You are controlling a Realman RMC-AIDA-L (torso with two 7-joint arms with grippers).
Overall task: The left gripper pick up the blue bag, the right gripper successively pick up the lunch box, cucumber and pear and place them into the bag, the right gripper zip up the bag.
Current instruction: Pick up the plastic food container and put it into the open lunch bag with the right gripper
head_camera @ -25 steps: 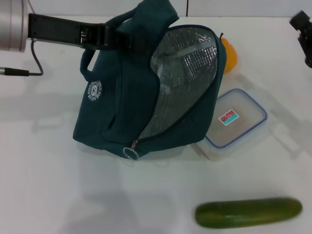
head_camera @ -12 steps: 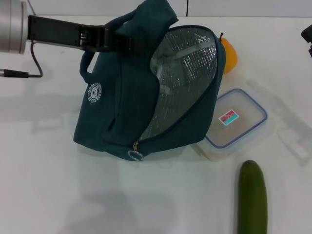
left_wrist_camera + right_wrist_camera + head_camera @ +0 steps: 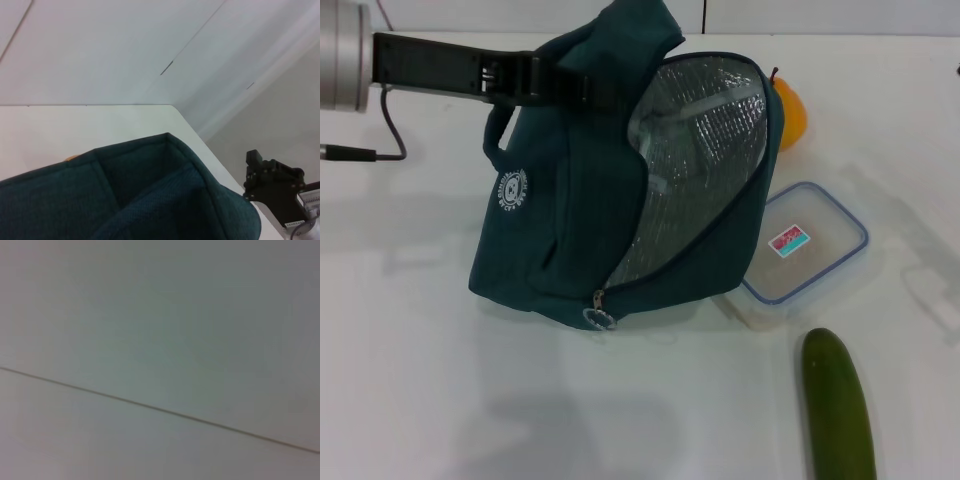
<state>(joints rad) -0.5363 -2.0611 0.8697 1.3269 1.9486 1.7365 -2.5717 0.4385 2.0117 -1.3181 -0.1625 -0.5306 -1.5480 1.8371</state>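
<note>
The left gripper (image 3: 545, 82) is clenched on the opened flap of the blue insulated bag (image 3: 570, 200), holding it propped with its foil-lined mouth open toward three o'clock. The right gripper (image 3: 272, 182) appears only in the left wrist view, far off; whether its fingers are spread I cannot tell. One lunch box (image 3: 805, 255) lies touching the bag's lower lip at four o'clock, one cucumber (image 3: 840, 405) lies at five o'clock, and one pear (image 3: 790, 112), orange-yellow, peeks out behind the bag at one o'clock. The lunch box likely goes first: grasp it across its short sides, keep it level, and slide it flat through the mouth.
</note>
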